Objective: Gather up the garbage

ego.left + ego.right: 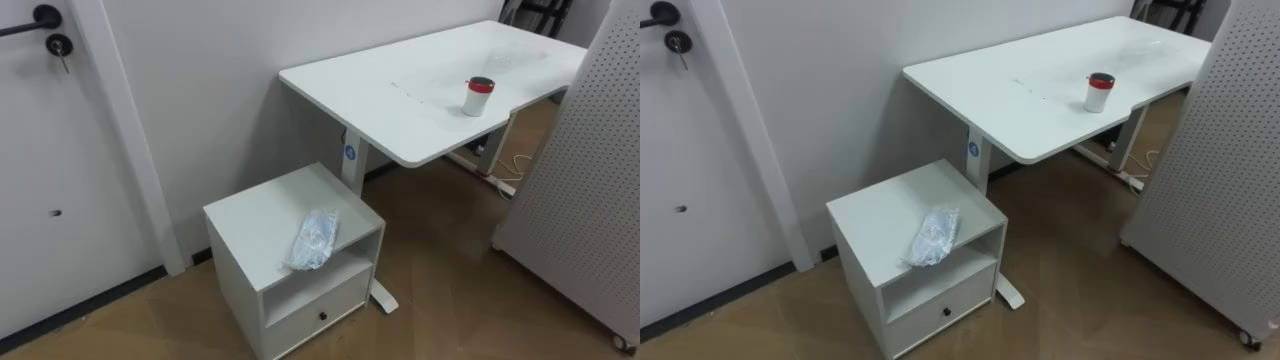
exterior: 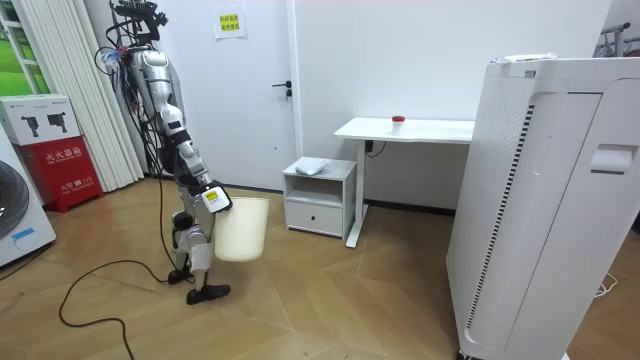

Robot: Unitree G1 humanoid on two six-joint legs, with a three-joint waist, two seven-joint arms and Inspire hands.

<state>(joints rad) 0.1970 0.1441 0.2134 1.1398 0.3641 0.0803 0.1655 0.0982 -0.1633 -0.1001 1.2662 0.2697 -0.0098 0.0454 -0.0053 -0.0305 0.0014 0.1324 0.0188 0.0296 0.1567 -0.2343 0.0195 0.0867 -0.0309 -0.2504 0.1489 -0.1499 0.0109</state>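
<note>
Garbage, a crumpled plastic bag, is seen at the front edge of the cabinet and could be knocked off by a clumsy reach. The right robot hand is seen at a bin; it is closed.

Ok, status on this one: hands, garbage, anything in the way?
Right hand at the bin, beside the robot. Crumpled wrapper lies untouched on the small cabinet. Nothing seen standing between robot and cabinet.
</note>
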